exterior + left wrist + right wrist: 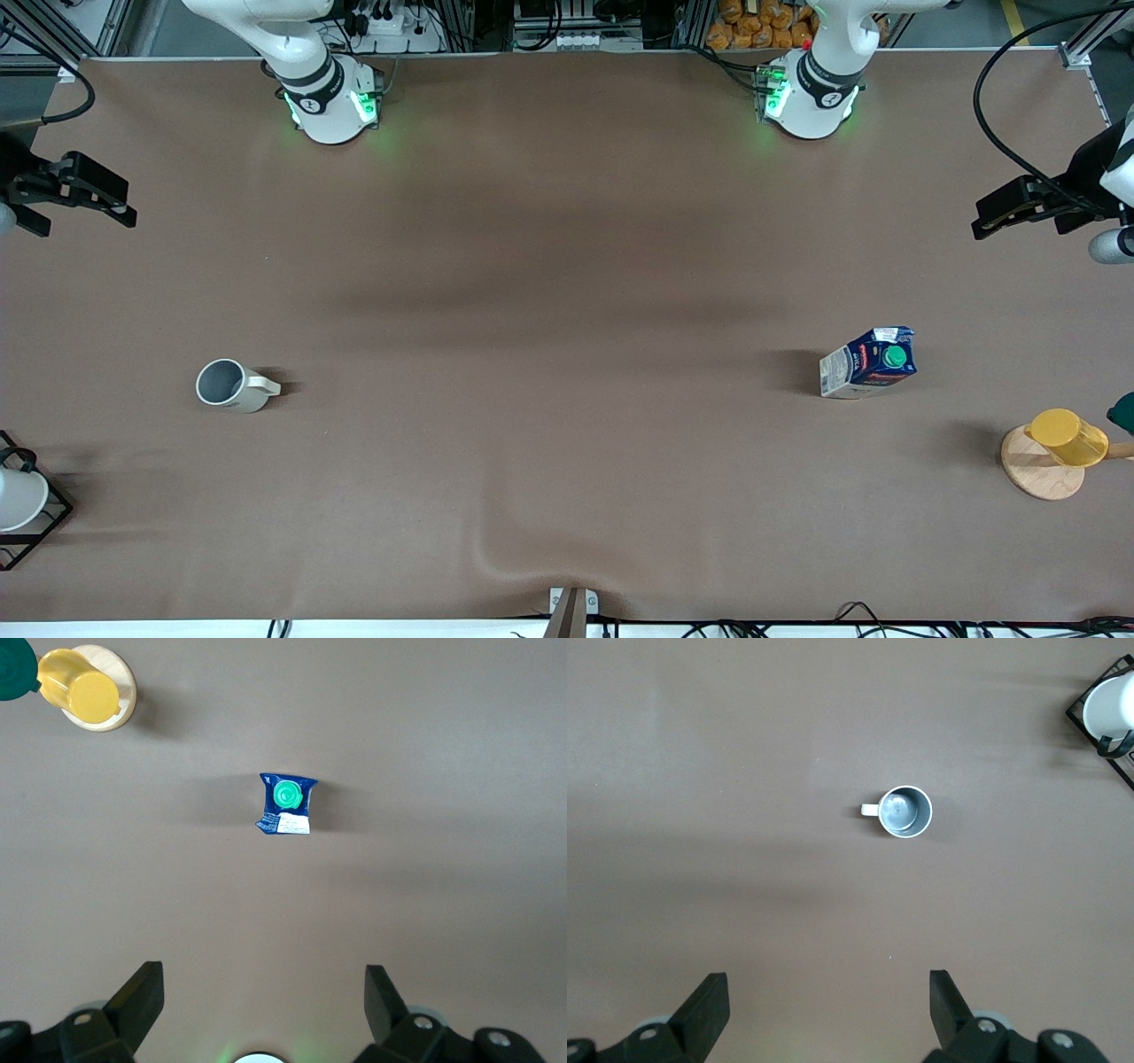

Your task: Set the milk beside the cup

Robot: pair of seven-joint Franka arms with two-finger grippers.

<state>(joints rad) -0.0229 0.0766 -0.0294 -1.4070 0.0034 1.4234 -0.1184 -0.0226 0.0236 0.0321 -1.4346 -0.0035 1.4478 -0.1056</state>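
The milk [868,361], a dark blue carton with a green cap, stands upright on the table toward the left arm's end. It shows from above in the left wrist view [285,804]. The cup [229,385], an off-white mug with a grey inside, stands toward the right arm's end, its handle pointing toward the table's middle. It also shows in the right wrist view [904,811]. My left gripper [982,220] [264,983] is open and empty, high over the table's left-arm end. My right gripper [127,204] [828,988] is open and empty, high over the right-arm end.
A yellow cup [1067,437] on a round wooden base [1032,470] stands near the milk, nearer the front camera, with a dark green thing [1123,412] beside it. A white cup in a black wire frame [18,501] stands at the right arm's end. The brown cloth [567,354] wrinkles at the front edge.
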